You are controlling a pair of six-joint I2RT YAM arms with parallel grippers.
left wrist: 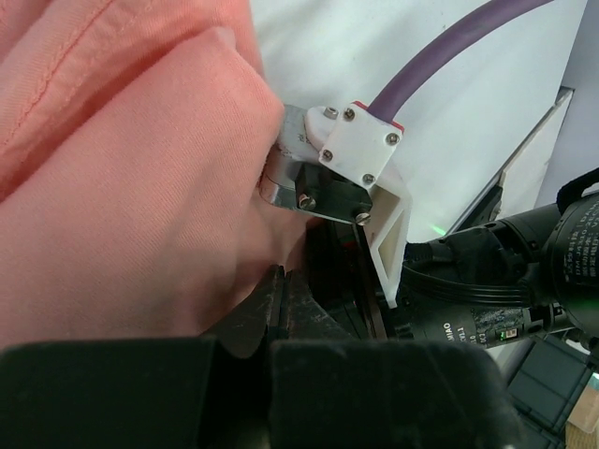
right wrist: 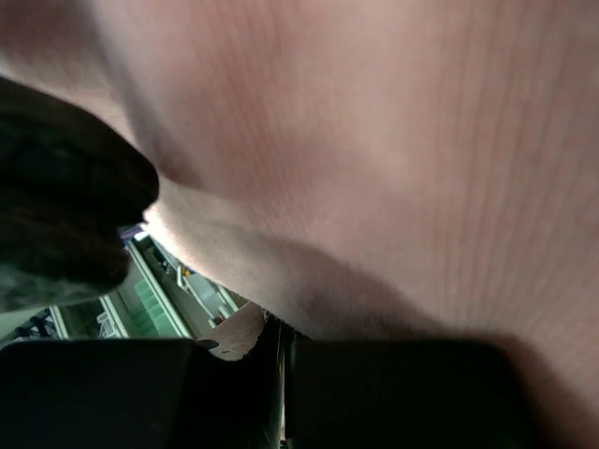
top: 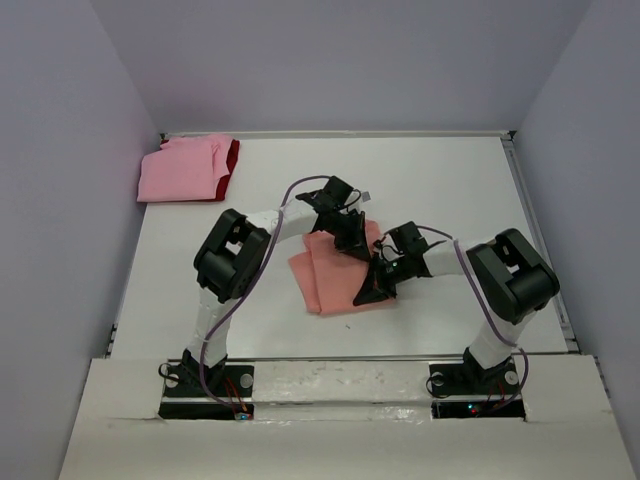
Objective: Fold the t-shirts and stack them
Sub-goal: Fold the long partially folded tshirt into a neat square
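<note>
Two pinches hold the plain salmon-orange cotton t-shirt [top: 325,275], which lies part-folded at the middle of the white tabletop [top: 450,190]. The left jaws are clamped on cloth at its one o'clock edge, the right jaws at its four o'clock edge. The fold should go best if both carry toward nine o'clock together, low and level, with the hem taut and edges matched before release. A folded lighter pink t-shirt [top: 180,175] lies on a dark red t-shirt [top: 232,160] at ten o'clock.
</note>
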